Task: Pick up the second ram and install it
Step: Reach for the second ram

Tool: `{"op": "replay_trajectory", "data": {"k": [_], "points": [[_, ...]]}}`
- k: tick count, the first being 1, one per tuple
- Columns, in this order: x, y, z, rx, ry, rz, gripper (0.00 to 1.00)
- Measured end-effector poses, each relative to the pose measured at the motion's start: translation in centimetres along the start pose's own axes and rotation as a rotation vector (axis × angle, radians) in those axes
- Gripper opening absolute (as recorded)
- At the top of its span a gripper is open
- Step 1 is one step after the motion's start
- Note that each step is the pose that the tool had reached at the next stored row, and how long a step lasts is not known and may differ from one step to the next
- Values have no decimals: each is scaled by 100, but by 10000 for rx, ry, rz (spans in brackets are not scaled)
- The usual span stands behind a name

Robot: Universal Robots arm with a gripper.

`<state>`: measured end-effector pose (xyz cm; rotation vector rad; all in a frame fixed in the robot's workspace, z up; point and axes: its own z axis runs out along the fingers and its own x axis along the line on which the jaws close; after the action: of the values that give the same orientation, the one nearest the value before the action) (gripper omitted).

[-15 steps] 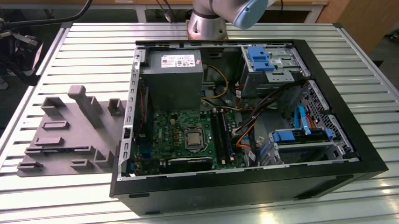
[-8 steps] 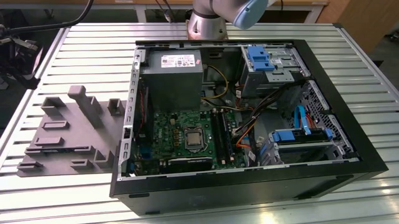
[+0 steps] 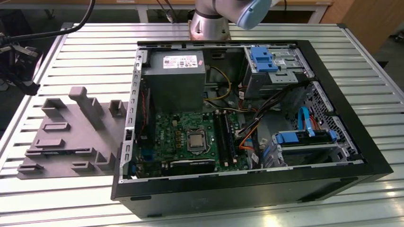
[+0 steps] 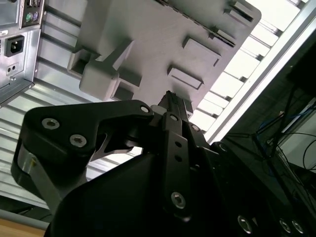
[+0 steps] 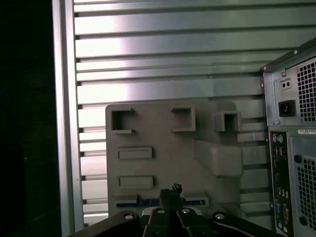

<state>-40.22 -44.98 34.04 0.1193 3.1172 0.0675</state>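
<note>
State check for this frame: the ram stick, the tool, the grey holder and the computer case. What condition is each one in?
second ram: standing on edge in a slot of the grey holder, not lifted.
tool: poised directly over the ram; not touching it.
grey holder: flat on the slatted table, beside the computer case.
computer case: lying on its side, side panel off, interior exposed.
</note>
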Motion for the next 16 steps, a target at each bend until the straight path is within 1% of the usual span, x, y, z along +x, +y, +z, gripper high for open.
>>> {"op": "replay_trajectory", "data": {"k": [16], "points": [[-6,-157,109,9,110,23,11]]}}
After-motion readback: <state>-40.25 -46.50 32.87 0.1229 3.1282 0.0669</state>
